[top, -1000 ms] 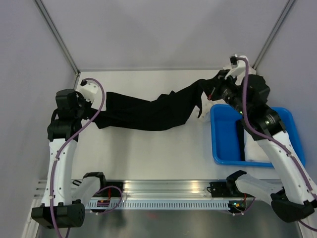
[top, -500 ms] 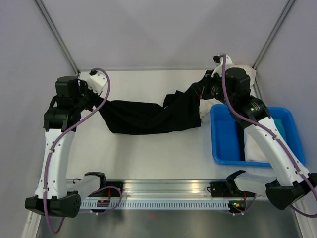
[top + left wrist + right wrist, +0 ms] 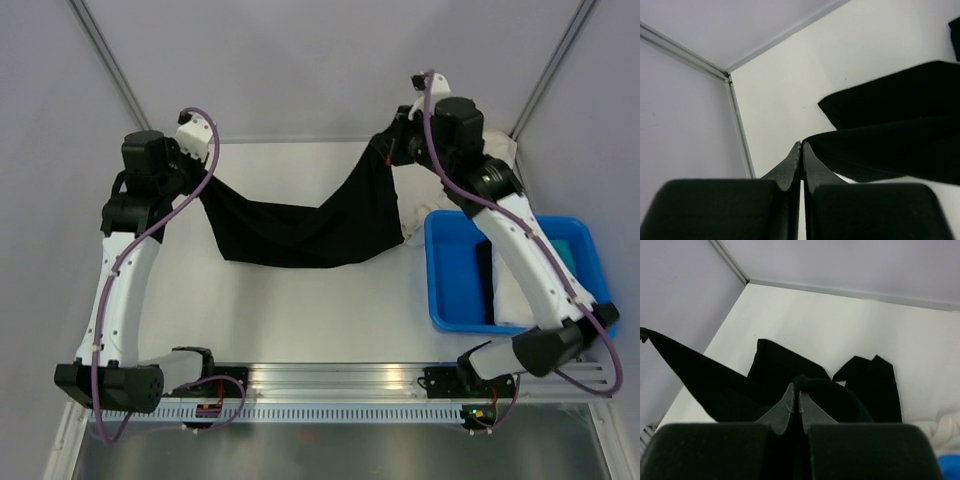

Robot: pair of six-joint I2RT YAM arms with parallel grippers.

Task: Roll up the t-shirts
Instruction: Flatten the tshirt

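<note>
A black t-shirt (image 3: pixel 300 225) hangs stretched between my two grippers over the far half of the table, sagging in the middle. My left gripper (image 3: pixel 203 183) is shut on its left edge. In the left wrist view the fingertips (image 3: pixel 801 146) meet, with the black cloth (image 3: pixel 890 137) running off to the right. My right gripper (image 3: pixel 388 150) is shut on the shirt's right edge near the back wall. Its tips (image 3: pixel 796 391) pinch a fold of the black cloth (image 3: pixel 830 390). A cream-white t-shirt (image 3: pixel 520 300) and a teal one (image 3: pixel 570 250) lie in the blue tub.
The blue plastic tub (image 3: pixel 432 270) stands at the right, close to the hanging shirt's right end. A white cloth (image 3: pixel 500 150) lies behind the right arm at the back right corner. Grey walls close in the back and both sides.
The left arm has risen, the right has sunk a little, and both have swung toward the back wall. The black shirt still hangs as a broad drape between the grippers.
</note>
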